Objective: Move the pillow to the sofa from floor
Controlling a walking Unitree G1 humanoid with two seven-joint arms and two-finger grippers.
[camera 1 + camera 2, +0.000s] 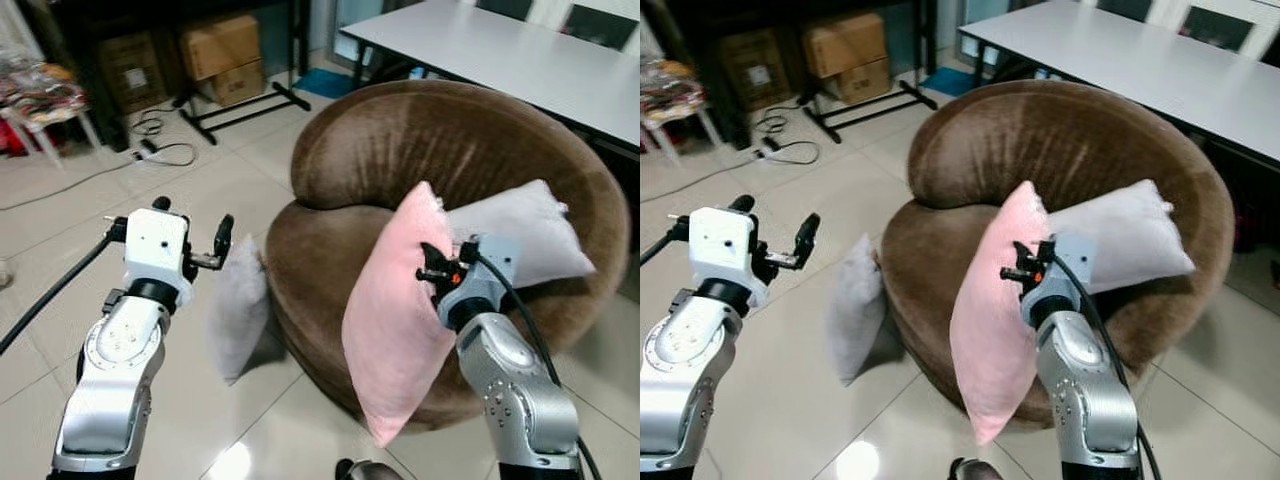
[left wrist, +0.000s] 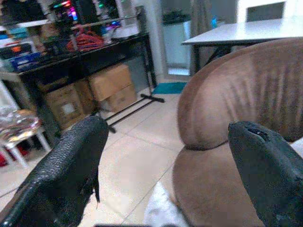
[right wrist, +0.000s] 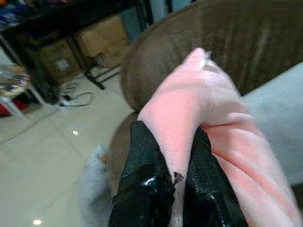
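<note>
We count three pillows. Our right gripper [image 3: 175,182] pinches the one pink pillow [image 1: 392,310] tight between its two black fingers [image 3: 142,175] and holds it up in front of the round brown sofa [image 1: 440,150]. One grey pillow [image 1: 520,235] lies on the sofa seat. Another grey pillow [image 1: 238,315] stands on the tiled floor [image 1: 200,180], leaning on the sofa's side. Our left gripper [image 1: 205,250] hangs above it, fingers spread wide and holding nothing. Three cardboard boxes [image 1: 225,60] sit far back, to the left of one white table [image 1: 500,50].

Tiled floor [image 1: 200,190]: brown sofa [image 1: 440,160], grey pillow [image 1: 238,315] leaning against it.
</note>
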